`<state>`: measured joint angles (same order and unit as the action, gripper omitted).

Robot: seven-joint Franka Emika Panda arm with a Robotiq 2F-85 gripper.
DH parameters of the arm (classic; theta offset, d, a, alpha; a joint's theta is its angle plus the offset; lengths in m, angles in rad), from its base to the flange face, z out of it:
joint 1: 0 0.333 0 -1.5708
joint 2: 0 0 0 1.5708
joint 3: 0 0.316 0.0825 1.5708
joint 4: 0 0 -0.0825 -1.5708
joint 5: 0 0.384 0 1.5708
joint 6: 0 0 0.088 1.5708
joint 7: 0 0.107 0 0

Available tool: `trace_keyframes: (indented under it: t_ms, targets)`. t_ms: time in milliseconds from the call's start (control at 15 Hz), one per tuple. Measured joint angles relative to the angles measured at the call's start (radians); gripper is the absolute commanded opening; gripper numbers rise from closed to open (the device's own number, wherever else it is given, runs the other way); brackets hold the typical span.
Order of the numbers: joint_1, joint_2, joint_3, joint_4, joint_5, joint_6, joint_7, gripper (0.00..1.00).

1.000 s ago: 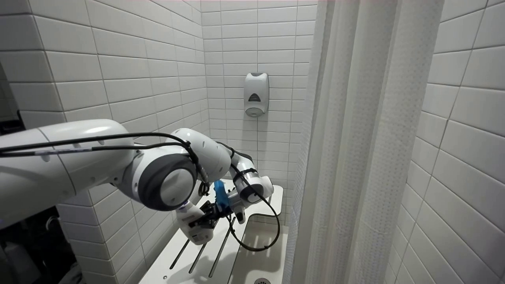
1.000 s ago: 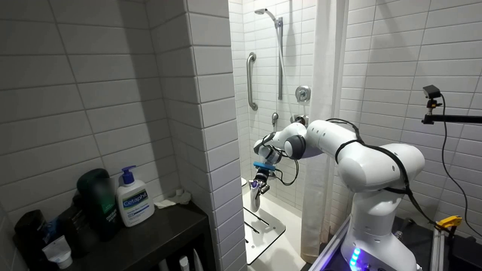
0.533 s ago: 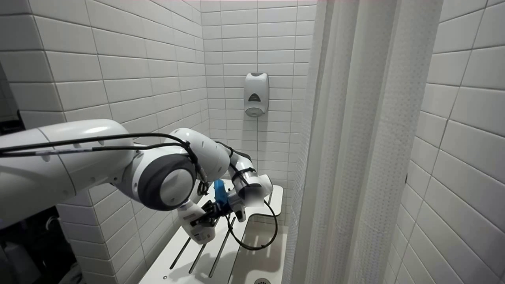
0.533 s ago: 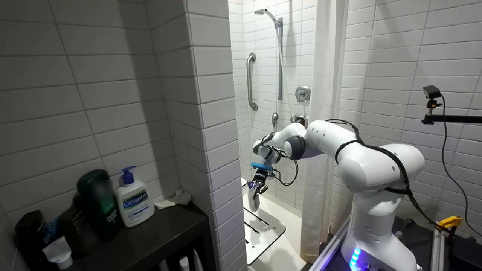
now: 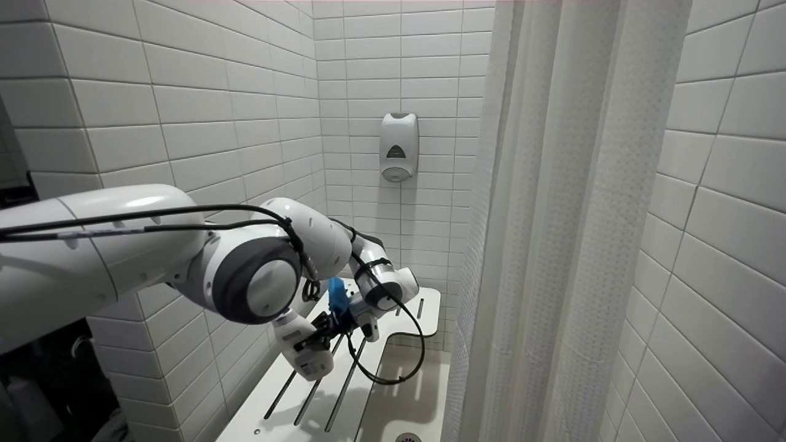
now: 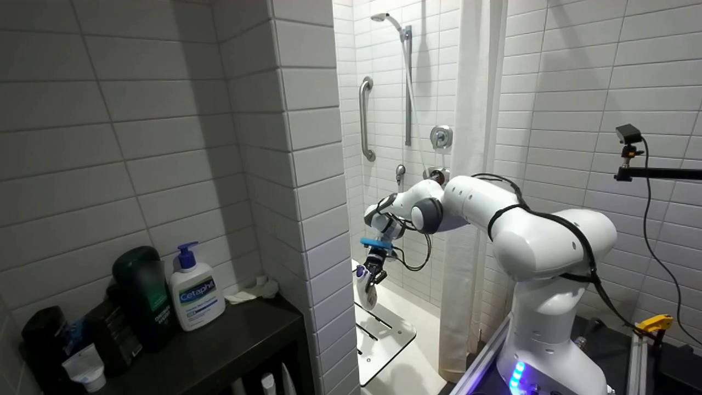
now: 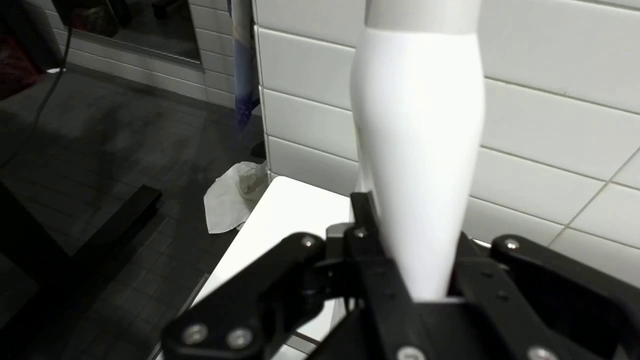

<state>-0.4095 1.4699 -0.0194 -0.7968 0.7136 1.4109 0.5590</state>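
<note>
My gripper is shut on a white bottle, with a black finger on each side of it. In an exterior view the bottle hangs tilted from the gripper, and a purple part shows near its top. In an exterior view the bottle and gripper are above a white slotted shower bench. The bottle appears apart from the bench, though the gap is hard to judge. The arm partly hides the upper part of the bottle there.
A tiled wall runs beside the bench. A shower curtain hangs opposite. A soap dispenser is on the back wall. A dark shelf holds a Cetaphil bottle and a green bottle. A cloth lies beyond the bench end.
The gripper and the white bottle have barely moved. The bottle stays in the gripper.
</note>
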Motion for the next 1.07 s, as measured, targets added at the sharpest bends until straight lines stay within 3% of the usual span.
trace_keyframes:
  t_ms: [67,1067]
  targets:
    - [0.004,0.000,0.000,0.001,-0.001,0.000,0.000,0.05]
    - [0.040,0.003,0.001,-0.008,-0.002,0.080,0.089,0.05]
